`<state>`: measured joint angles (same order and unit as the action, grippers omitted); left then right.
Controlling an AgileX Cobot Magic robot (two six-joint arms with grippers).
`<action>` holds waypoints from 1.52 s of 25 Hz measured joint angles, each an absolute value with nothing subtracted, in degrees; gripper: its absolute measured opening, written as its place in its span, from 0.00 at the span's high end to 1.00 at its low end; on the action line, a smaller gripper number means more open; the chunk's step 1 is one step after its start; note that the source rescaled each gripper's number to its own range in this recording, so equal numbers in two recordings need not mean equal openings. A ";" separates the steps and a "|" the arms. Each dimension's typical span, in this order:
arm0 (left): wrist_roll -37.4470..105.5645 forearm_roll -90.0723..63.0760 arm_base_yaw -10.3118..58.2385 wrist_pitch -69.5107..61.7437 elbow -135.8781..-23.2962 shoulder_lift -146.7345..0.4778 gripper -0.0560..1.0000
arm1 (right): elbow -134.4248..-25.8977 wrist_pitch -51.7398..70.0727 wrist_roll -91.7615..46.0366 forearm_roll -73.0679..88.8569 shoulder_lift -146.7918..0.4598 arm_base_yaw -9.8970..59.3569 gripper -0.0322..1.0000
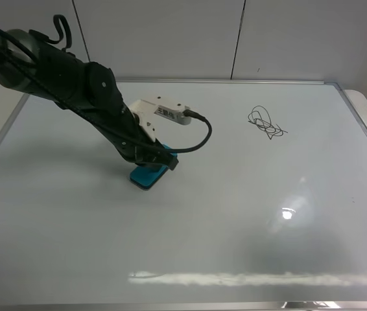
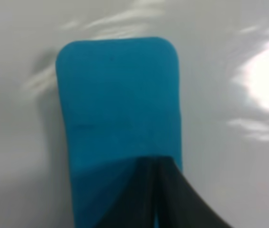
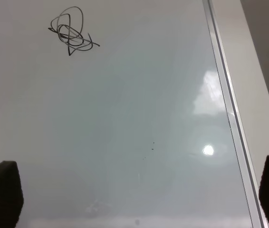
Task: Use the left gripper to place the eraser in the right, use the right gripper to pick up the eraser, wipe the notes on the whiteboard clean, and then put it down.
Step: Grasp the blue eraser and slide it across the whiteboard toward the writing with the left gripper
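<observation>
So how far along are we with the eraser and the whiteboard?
Nothing looks finished yet. In hand: the left gripper is down on the blue eraser, left of centre on the whiteboard; whether it has a grip is unclear. Left to do: moving the eraser to the right side, where the right gripper is open, then wiping the scribble, intact at upper right, and setting the eraser down.

Nothing readable; the scribble [image 1: 266,123] on the whiteboard [image 1: 235,214] spells nothing.
</observation>
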<state>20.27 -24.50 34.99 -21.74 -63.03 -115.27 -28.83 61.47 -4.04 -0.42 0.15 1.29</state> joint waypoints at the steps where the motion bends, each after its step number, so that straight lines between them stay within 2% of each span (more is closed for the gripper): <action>1: 19.30 -24.87 36.28 -21.74 -64.17 -116.08 0.95 | -28.83 61.47 -4.04 -0.42 0.15 1.29 0.00; 13: 17.77 -24.36 48.92 -33.00 -89.93 -130.08 0.95 | -28.83 61.47 -4.04 -0.42 0.15 1.29 0.00; 24: 23.68 -21.74 52.35 -51.79 -118.30 -143.90 0.95 | -28.83 61.47 -4.04 -0.42 0.15 1.29 0.00; 28: 25.99 -20.78 52.52 -55.53 -122.89 -145.87 0.95 | -28.83 61.47 -4.04 -0.42 0.15 1.29 0.00; 38: 27.33 -20.73 52.20 -57.44 -123.85 -146.24 0.95 | -28.83 61.47 -4.04 -0.42 0.15 1.29 0.00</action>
